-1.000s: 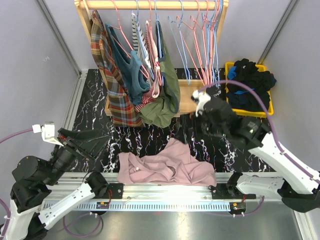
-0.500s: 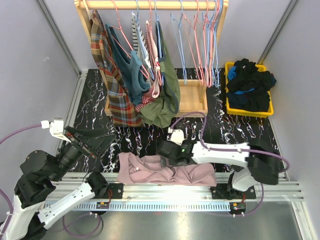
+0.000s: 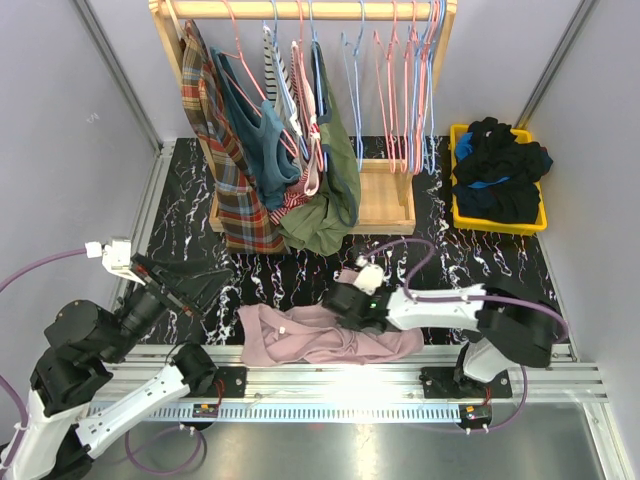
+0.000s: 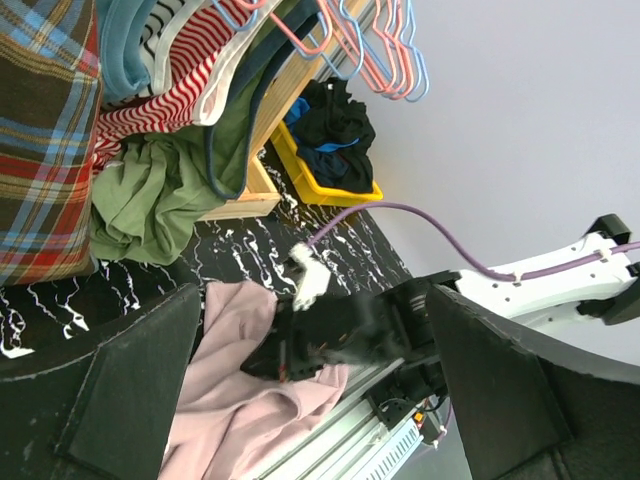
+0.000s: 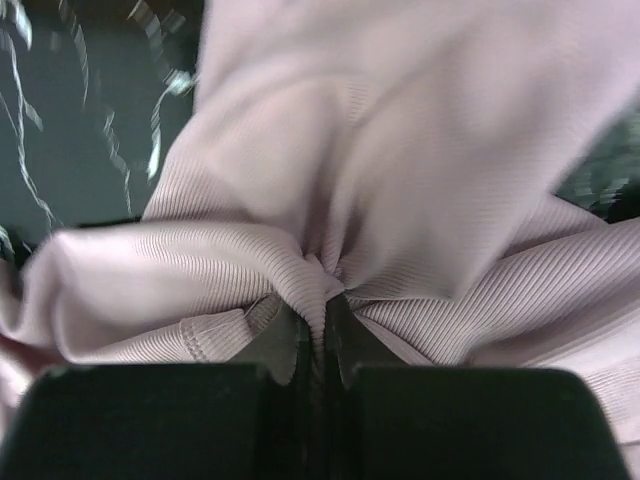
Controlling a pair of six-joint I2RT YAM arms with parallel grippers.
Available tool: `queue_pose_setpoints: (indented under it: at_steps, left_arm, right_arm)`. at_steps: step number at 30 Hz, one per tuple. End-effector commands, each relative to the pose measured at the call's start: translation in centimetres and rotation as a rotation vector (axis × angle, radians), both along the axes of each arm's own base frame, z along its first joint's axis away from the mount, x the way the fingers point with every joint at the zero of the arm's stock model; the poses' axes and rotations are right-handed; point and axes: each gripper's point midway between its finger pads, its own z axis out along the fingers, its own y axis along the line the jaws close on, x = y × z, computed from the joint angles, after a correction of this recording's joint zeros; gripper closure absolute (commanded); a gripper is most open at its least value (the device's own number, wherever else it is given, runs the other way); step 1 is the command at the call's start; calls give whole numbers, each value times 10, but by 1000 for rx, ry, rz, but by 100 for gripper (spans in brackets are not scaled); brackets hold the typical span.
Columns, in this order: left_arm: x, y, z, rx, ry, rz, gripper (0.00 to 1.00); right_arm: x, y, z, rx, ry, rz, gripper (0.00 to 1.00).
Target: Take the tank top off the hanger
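Tank top (image 3: 300,345) lay bunched on the table (image 3: 480,270) at the near edge, no hanger visible in it. Right gripper (image 5: 322,335) was clamped on a fold of its ribbed cloth. Left gripper (image 3: 190,285) hung spread wide, holding nothing, just left of it. Probably best: pinch firmly, drag low, stay clear of the rack (image 3: 385,205) behind.

No readable text, labels, brands or numbers in any view.
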Motion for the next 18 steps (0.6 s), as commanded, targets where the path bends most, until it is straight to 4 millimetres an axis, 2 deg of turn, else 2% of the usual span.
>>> queue_pose_setpoints:
  at_steps: [1,2,3,4,5,7,8,9,10,11,12,14,15,16,17,18]
  left_arm:
    - [3,2,-1,-3,-12,17,1]
    - [3,1,-1,-4,-13,17,1]
    - [4,-1,-3,-3,-8,13,1]
    - [5,-3,-4,-1,-4,10,1]
    - [6,-5,-3,-4,-6,7,1]
    - [7,-6,-2,-8,-6,4,1]
    - [7,-9,-2,-5,-1,-2,1]
    - [7,-10,-2,-4,0,-7,1]
    - [7,-12,-2,-2,2,-13,1]
    - [9,-14,-3,2,8,-16,1]
    - [9,-16,-3,2,10,-23,1]
    - [10,-20,-2,-2,14,-34,1]
    - [11,-22,-4,1,19,-35,1]
    - [10,-23,-3,-4,15,-41,1]
    - [12,-25,-4,-1,20,-41,1]
    - [12,-26,-1,-5,18,-46,1]
  right_arm:
    - [-8,-65,-37,-73,85,-163,100]
    - [1,-78,-30,-70,69,-216,100]
    - [5,-90,-13,-51,43,-253,100]
    - [15,-102,0,-48,-3,-302,100]
    - [29,-115,23,10,-55,-375,100]
    - [42,-148,45,4,-119,-476,100]
    - [50,-158,69,71,-177,-515,100]
    - [61,-186,81,59,-210,-591,100]
    - [68,-199,94,70,-251,-626,100]
    - [74,-213,115,110,-311,-664,100]
    - [88,-238,136,97,-371,-712,100]
    - [103,-257,161,114,-413,-738,100]
    - [119,-285,190,104,-479,-798,100]
    - [128,-287,201,136,-480,-786,100]
    - [144,-294,202,129,-459,-785,100]
    - [164,-303,238,159,-540,-784,100]
